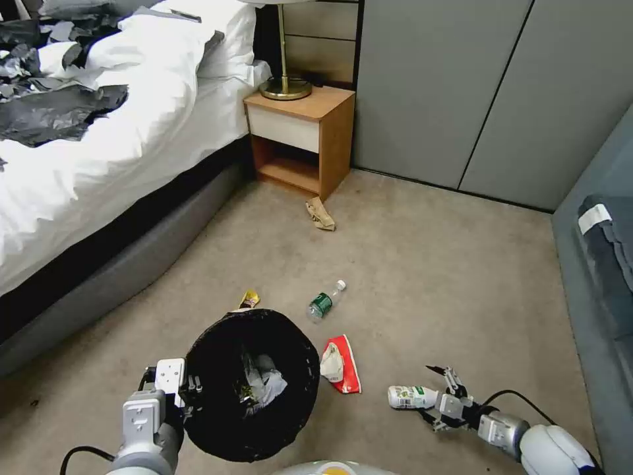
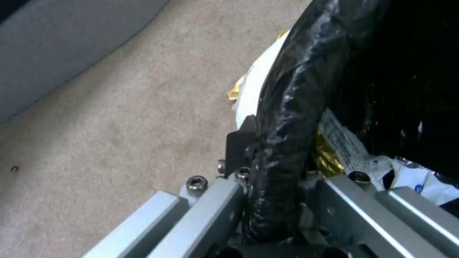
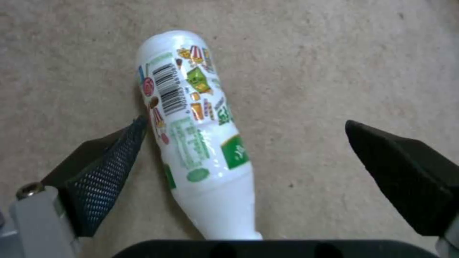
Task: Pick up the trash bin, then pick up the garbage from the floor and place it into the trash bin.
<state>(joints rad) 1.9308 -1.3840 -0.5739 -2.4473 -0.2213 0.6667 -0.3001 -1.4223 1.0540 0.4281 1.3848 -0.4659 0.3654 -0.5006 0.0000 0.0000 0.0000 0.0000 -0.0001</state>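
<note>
Here the left gripper [image 1: 188,389] is clamped on the rim of the trash bin [image 1: 250,382], at its nine o'clock side, holding it low over the carpet [image 1: 428,277]; wrappers and tissue lie inside. The right gripper [image 1: 435,398] sits spread wide around a white bottle [image 1: 412,396] lying on the floor at the bin's three o'clock, neither finger [image 3: 110,161] touching it. Between bin and bottle lies a red-white packet [image 1: 343,363]. A clear bottle [image 1: 325,301] lies at the bin's one o'clock, a yellow wrapper [image 1: 248,299] at twelve. A brown paper bag [image 1: 320,214] lies beside the nightstand [image 1: 300,135]. The bed [image 1: 99,165] bounds the ten o'clock side; open carpet stretches toward two o'clock.
</note>
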